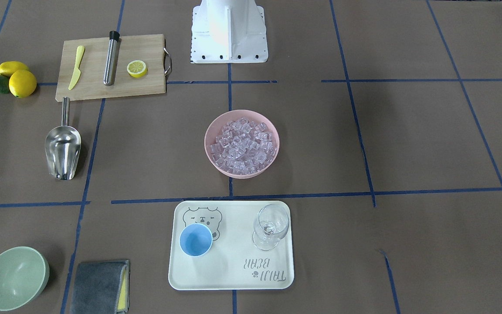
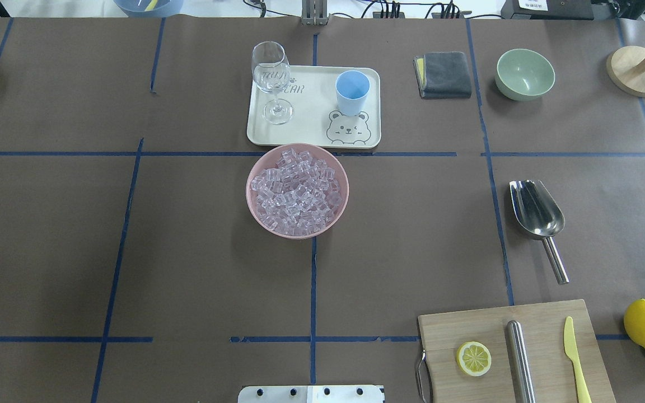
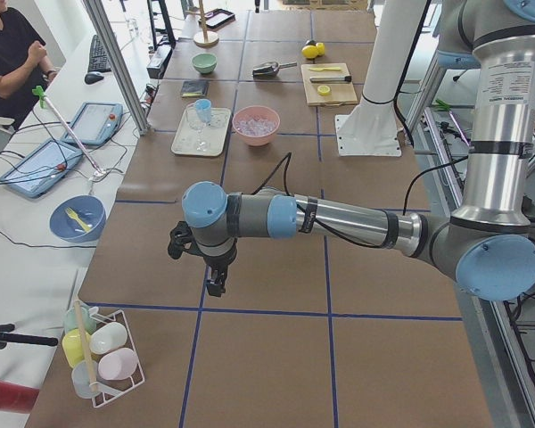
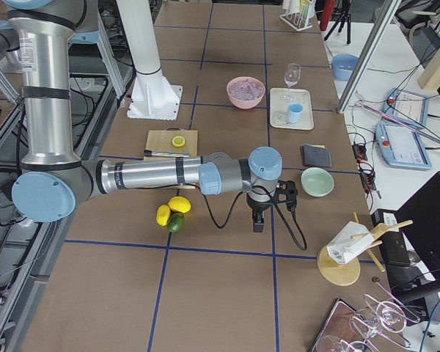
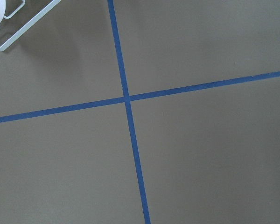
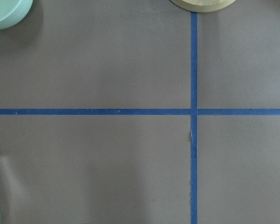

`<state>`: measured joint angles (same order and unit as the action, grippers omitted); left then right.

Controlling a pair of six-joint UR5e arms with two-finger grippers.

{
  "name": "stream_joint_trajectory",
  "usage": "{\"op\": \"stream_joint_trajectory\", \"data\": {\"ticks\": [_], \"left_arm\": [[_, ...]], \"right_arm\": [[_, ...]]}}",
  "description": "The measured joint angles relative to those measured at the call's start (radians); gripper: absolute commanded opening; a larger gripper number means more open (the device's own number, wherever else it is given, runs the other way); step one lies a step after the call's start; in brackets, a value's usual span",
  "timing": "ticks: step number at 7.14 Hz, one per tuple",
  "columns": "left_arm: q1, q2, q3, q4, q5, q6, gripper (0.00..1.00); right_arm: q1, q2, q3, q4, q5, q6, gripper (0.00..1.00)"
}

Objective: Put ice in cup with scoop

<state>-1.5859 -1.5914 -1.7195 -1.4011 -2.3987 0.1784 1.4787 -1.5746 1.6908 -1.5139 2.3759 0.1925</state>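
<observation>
The ice (image 1: pixel 242 141) (image 2: pixel 297 190) fills a pink bowl (image 1: pixel 211 131) at the table's centre. The light-blue cup (image 1: pixel 195 240) (image 2: pixel 352 92) stands upright on a cream tray (image 1: pixel 233 274) just beyond the bowl. The steel scoop (image 1: pixel 62 148) (image 2: pixel 535 210) lies alone on the robot's right side, handle towards the cutting board. My left gripper (image 3: pixel 216 283) hangs over bare table far out on the left. My right gripper (image 4: pixel 258 222) hangs near the lemons and green bowl. Both show only in side views, and both are wide open.
A wine glass (image 1: pixel 270 226) shares the tray. A cutting board (image 2: pixel 468 324) holds a steel tube (image 2: pixel 520 358), half lemon (image 2: pixel 473 358) and yellow knife (image 2: pixel 575 358). Lemons (image 2: pixel 644 323), a green bowl (image 2: pixel 525 73), grey cloth (image 2: pixel 445 73) and wooden stand (image 2: pixel 638 70) sit on the right.
</observation>
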Motion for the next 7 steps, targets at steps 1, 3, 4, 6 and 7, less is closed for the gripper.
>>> {"op": "stream_joint_trajectory", "data": {"ticks": [1, 3, 4, 6, 7], "left_arm": [[-0.002, 0.006, -0.008, -0.001, 0.001, 0.000, 1.00], [-0.004, 0.020, -0.034, -0.001, 0.001, 0.000, 1.00], [-0.005, 0.025, -0.041, -0.001, 0.001, -0.001, 1.00], [-0.005, 0.028, -0.044, 0.000, 0.001, -0.002, 1.00], [-0.005, 0.029, -0.045, 0.000, 0.000, -0.003, 1.00]], "right_arm": [[0.000, -0.001, 0.005, 0.001, 0.000, -0.001, 1.00], [0.000, -0.006, 0.034, 0.000, 0.001, 0.004, 1.00], [-0.001, -0.008, 0.043, 0.000, 0.002, 0.007, 1.00], [-0.001, -0.009, 0.053, 0.000, 0.003, 0.007, 1.00], [-0.001, -0.009, 0.063, -0.002, 0.003, 0.007, 1.00]]}}
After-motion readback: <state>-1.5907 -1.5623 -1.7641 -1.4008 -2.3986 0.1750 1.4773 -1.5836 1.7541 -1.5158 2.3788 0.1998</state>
